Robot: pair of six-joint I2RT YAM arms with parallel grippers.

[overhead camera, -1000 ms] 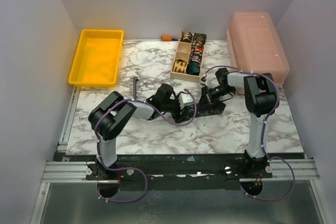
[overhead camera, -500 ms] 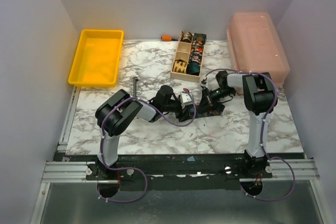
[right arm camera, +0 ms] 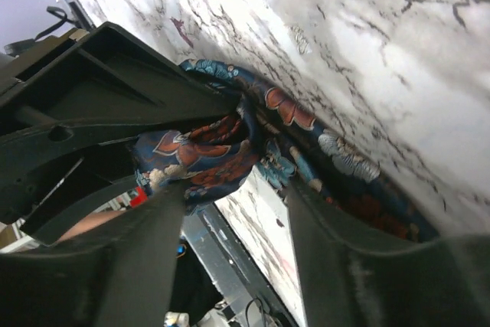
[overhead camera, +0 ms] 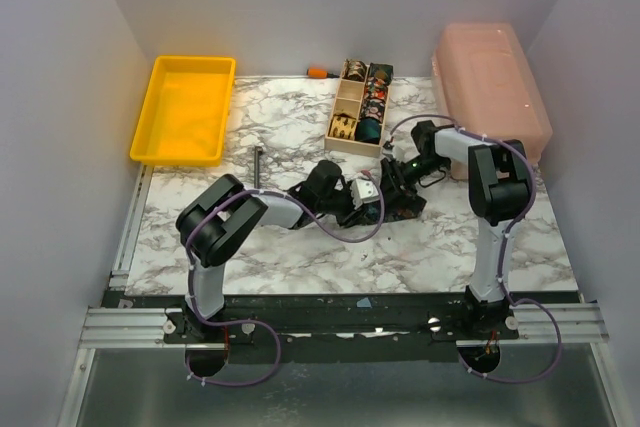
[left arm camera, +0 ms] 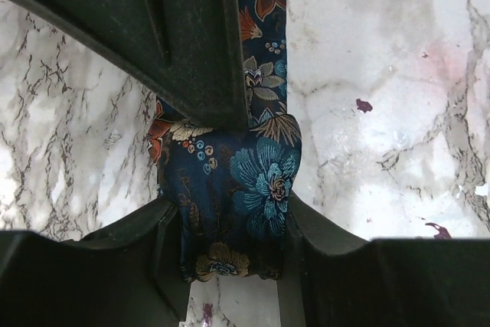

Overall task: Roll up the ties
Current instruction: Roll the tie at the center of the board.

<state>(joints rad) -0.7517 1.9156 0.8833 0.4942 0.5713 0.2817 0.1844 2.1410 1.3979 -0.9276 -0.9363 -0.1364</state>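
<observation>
Meeting over a marbled table (overhead camera: 300,257) between pale walls (overhead camera: 60,97), left hand (left arm camera: 230,227) pinches floral tie (left arm camera: 256,174); right hand (right arm camera: 237,193) gapes.

Bright even overhead light, soft shadows; marble tabletop (left arm camera: 383,189) washed out (left wrist view); close foreground blurred.

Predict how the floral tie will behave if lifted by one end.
Probably floppy: the tie bunches and folds into soft creases. Likely to unroll, since a loose length trails from its rolled part. Probably light, as it looks like thin fabric.
</observation>
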